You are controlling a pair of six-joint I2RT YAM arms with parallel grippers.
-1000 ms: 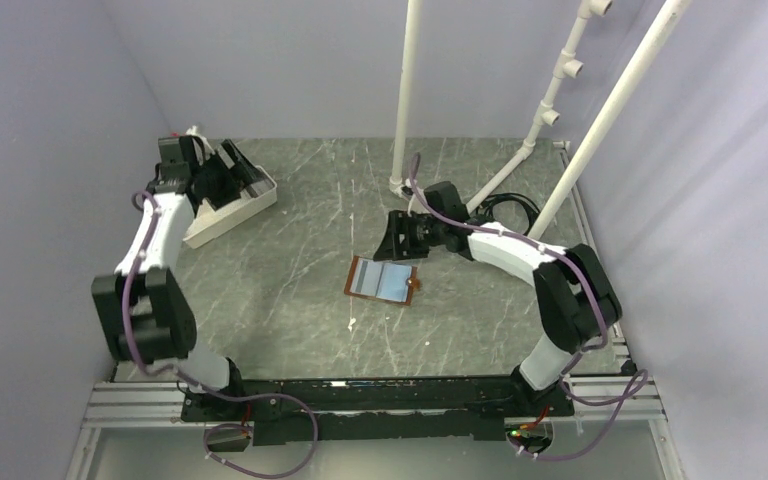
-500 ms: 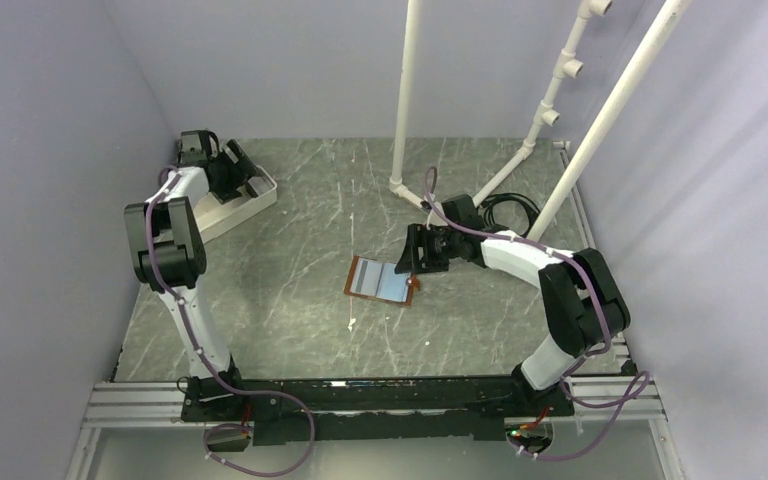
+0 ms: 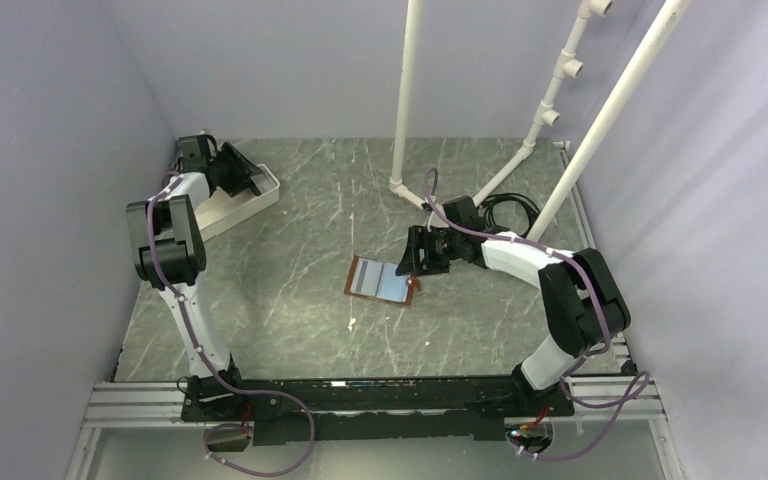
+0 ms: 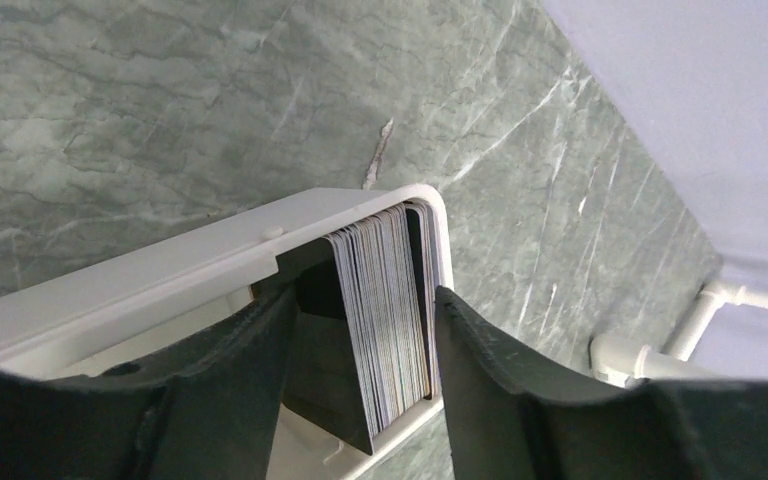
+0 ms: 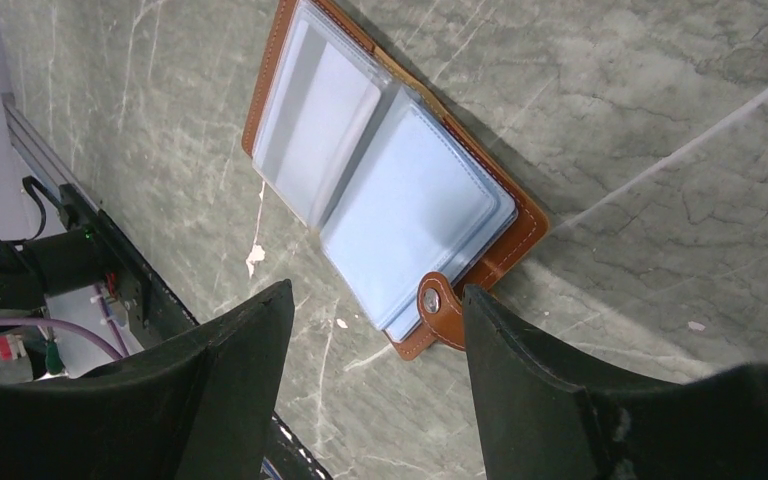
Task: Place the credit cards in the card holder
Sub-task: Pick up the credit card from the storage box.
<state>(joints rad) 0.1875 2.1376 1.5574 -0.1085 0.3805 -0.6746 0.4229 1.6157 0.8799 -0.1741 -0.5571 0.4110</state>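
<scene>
White tray (image 3: 260,197): being shown at the upper left of the overhead view.
Credit cards (image 4: 388,320): being kept on edge as a tight stack at the tray's end. They are judged light, stiff and slick, and best pinched across the faces at the exposed top edge. A single card is judged hard to separate.
Left gripper (image 4: 360,300): being held spread, straddling the stack, with nothing gripped.
Card holder (image 5: 400,190): being displayed flat and unfolded at frame centre. Its sleeves are judged soft.
Right gripper (image 5: 375,300): being held spread above the holder's strap tab (image 5: 442,308), empty.
</scene>
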